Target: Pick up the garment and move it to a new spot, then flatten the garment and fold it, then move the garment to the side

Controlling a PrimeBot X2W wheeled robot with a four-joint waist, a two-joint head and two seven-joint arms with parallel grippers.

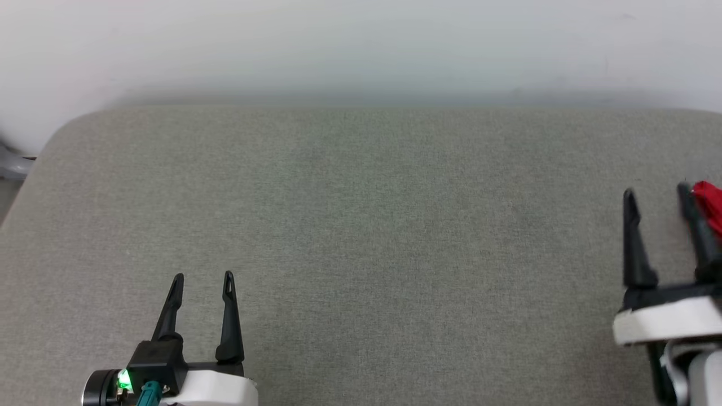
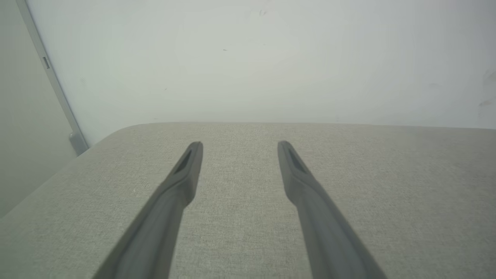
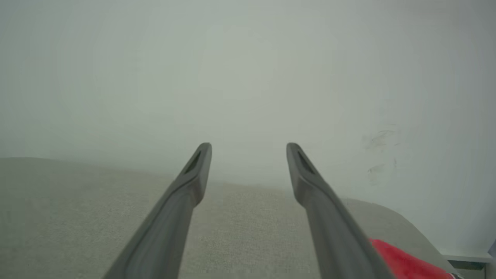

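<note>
The left tool (image 1: 203, 276) sits low over the near left part of the grey fabric desk (image 1: 361, 225). Its two dark fingers point toward the far edge and are spread wide with nothing between them. A green light glows on its wrist housing. In the left wrist view the left tool (image 2: 239, 144) shows bare desk between its fingers, and the rounded far left corner lies ahead.

The right tool (image 1: 656, 190) reaches further forward along the right side of the desk, fingers also pointing to the far edge, wide apart and empty. The garment (image 1: 712, 203) shows as a small red fold by the right edge, just beside the outer finger; whether they touch, I cannot tell. In the right wrist view the right tool (image 3: 248, 145) faces the pale wall (image 3: 248, 58), and the garment (image 3: 403, 261) lies low, right of the outer finger.
</note>
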